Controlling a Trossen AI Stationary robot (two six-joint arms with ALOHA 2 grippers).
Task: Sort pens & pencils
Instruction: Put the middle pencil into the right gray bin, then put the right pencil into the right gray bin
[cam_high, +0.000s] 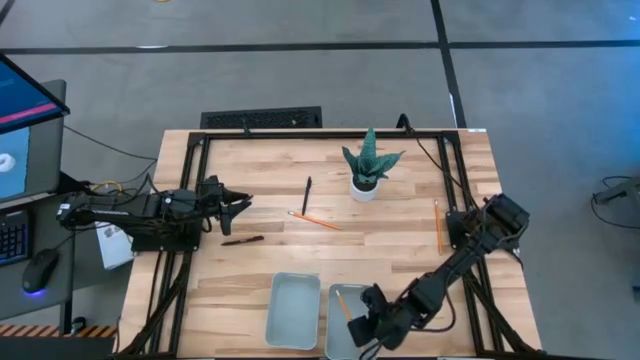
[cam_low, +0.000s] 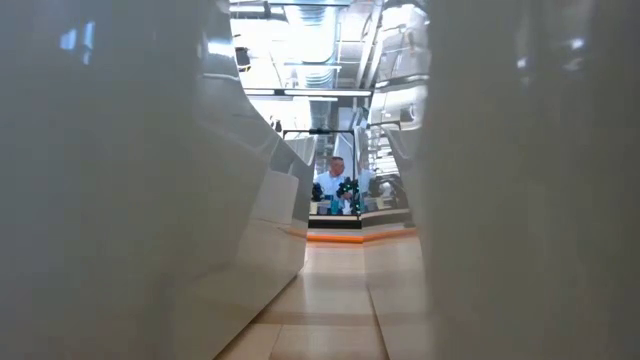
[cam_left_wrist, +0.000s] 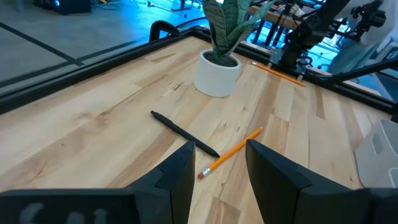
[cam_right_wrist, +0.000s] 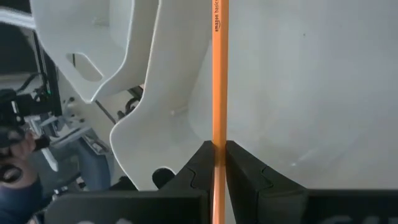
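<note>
- Pencils first: your right gripper (cam_right_wrist: 217, 163) clamps one orange pencil (cam_right_wrist: 219, 74) between its fingertips, low over the right tray (cam_high: 335, 338) at the table's near edge, which reads as a drop-off about to happen.
- You hold the pencil's shaft in line with the fingers, likely so it can lie down along the tray's floor rather than across a wall.
- Your left gripper (cam_left_wrist: 217, 163) hangs with its fingers spread and nothing between them, over the table's left side, aimed toward a black pen (cam_left_wrist: 184, 133) and a second pencil (cam_left_wrist: 231, 152) that lie just beside each other near the potted plant (cam_left_wrist: 219, 59).
- You still have stock on the wood: a second pen (cam_high: 242, 240) near the left gripper, a third pencil (cam_high: 437, 226) by the right edge, and the left tray (cam_high: 293, 310), in which nothing shows, probably meant for pens.
- You learn the grip best from the right wrist view; from above, the held pencil shows too, reaching out of the gripper over the right tray.
- You get the whole layout from the high view alone, while the left wrist view shows how close pen and pencil lie.
- You gain little from the low view: pale tray walls fill it, with a person far off in the room beyond.
</note>
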